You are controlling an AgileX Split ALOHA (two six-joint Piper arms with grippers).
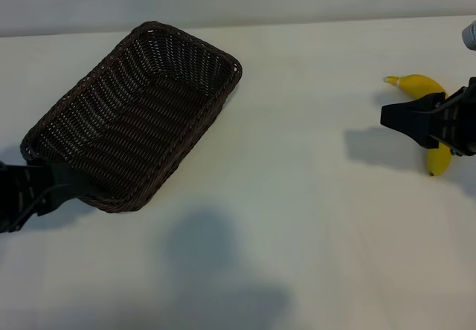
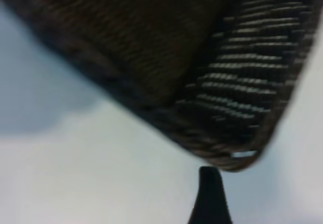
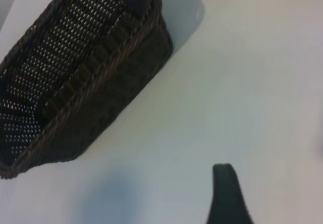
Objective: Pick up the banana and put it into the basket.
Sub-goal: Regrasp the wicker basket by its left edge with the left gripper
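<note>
Still empty, basket (image 1: 141, 114); banana (image 1: 425, 86) on table (image 1: 297, 218) under spread-jawed right gripper (image 1: 405, 118), left gripper (image 1: 56, 185), jaws spread, at basket corner

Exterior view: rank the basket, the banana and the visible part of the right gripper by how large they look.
1. basket, by far the largest.
2. and 3. banana and right gripper: unranked, since the gripper covers the banana's middle and is cut by the frame edge.
</note>
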